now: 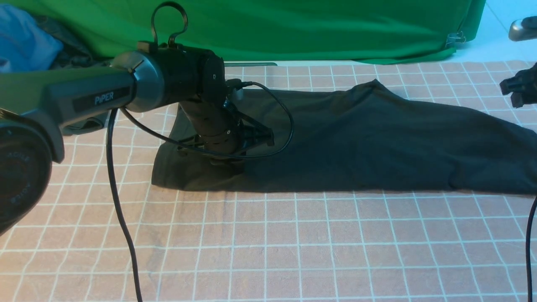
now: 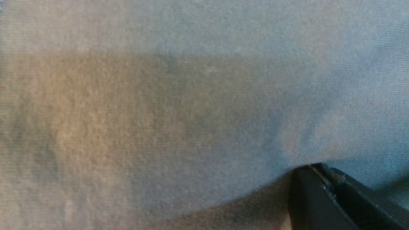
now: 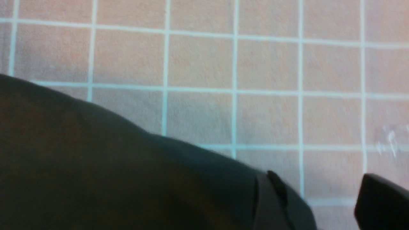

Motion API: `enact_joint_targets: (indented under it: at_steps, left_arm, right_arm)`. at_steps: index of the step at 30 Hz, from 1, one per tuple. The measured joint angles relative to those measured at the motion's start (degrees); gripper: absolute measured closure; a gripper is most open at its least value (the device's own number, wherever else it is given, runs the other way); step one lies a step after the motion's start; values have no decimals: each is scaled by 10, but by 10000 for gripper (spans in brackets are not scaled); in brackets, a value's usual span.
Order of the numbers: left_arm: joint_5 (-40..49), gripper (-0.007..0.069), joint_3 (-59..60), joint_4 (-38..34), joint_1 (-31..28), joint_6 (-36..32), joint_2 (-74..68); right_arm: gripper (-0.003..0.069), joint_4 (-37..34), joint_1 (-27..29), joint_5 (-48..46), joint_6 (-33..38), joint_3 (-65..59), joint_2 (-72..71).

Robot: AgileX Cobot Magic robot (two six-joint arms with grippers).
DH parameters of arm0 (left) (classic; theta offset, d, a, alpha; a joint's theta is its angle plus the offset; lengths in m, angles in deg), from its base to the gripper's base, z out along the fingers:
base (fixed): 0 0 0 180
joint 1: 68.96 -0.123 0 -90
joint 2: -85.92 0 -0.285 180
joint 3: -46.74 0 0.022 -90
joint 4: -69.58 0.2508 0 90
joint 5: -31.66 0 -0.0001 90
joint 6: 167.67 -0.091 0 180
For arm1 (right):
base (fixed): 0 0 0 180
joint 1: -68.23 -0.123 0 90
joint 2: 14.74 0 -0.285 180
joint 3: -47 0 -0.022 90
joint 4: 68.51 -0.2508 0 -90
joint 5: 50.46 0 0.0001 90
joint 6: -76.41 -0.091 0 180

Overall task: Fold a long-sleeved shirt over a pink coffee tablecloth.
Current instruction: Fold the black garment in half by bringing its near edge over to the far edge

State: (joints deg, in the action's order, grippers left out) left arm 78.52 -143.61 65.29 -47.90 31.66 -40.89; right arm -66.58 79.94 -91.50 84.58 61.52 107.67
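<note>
We see the pink coffee tablecloth (image 1: 293,243) spread wide, with the long-sleeved shirt (image 1: 377,138) lying across it as a long dark band. Our left hand (image 1: 226,161) presses down, closed, on the shirt's left end. Our right hand (image 3: 319,175) hangs open at the shirt's right edge, holding nothing.

Front view wide, wrist views hugging shirt (image 1: 377,138)

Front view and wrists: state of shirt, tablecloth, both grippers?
long-sleeved shirt: partly folded, lying in a long band on the cloth.
pink coffee tablecloth: spread flat under the shirt.
left gripper: shut, down on the shirt's left end.
right gripper: open, empty, by the shirt's edge.
green fabric: draped behind the table.
</note>
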Motion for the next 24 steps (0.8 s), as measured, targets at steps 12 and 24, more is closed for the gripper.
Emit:
enact_joint_targets:
  at_steps: [12, 24]
  left_arm:
    - [18, 611, 0, -15, 0, 0, 1]
    - [31, 611, 0, 14, 0, -1, 14]
  right_arm:
    - [607, -37, -4, -208, 24, -55, -48]
    - [221, -30, 96, -149, -19, -119, -41]
